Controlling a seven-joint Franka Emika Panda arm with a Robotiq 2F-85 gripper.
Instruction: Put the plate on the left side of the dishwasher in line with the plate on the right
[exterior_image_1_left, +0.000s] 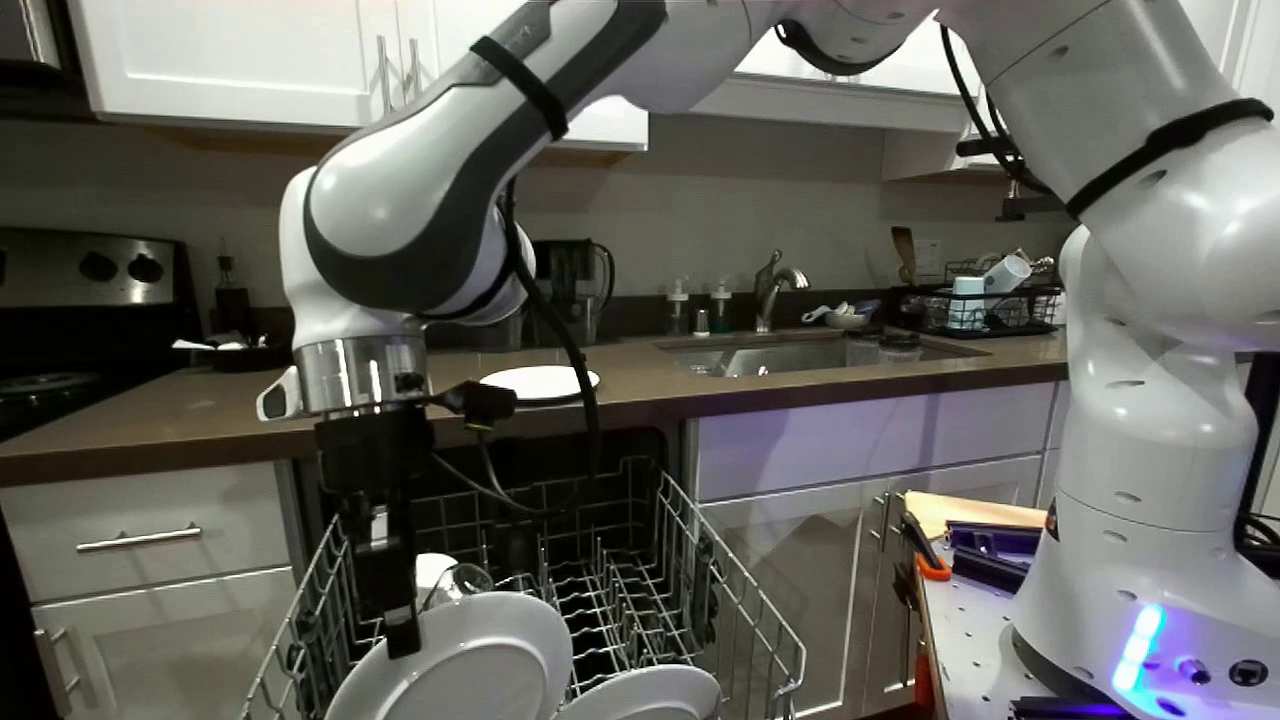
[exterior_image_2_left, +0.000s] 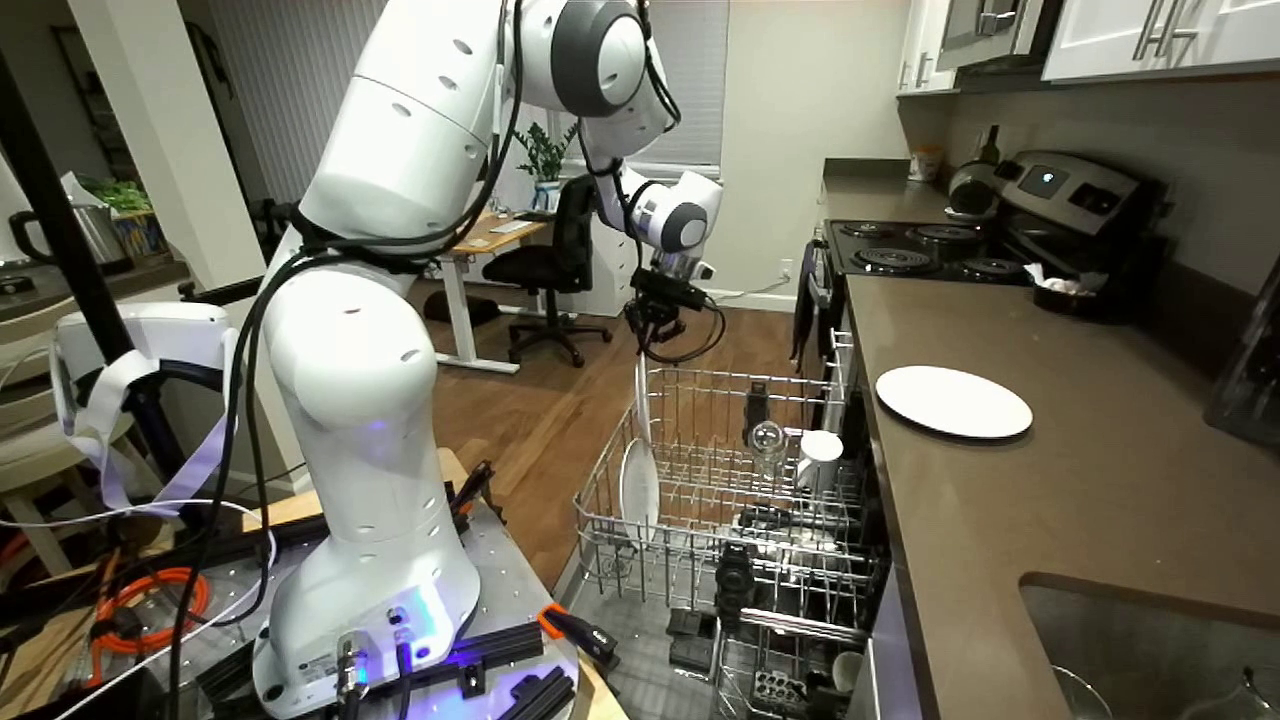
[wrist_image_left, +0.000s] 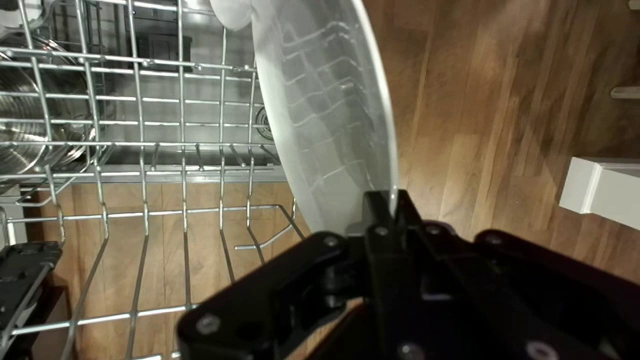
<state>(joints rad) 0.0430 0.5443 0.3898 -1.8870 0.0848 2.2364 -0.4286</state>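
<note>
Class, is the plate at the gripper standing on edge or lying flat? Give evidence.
On edge: in an exterior view the gripped plate shows as a thin, near-vertical sliver.

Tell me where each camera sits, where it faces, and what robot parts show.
In an exterior view: sits across the dishwasher rack, facing the counter and sink; base, arm and gripper show.
In an exterior view: sits near the base, looking along the counter toward the stove; base, arm and gripper show.
Wrist view: on the wrist, looking down past the gripper at the held plate, dishwasher rack and floor; only the gripper shows.
Both exterior views share the arm, dishwasher rack and countertop plate.
</note>
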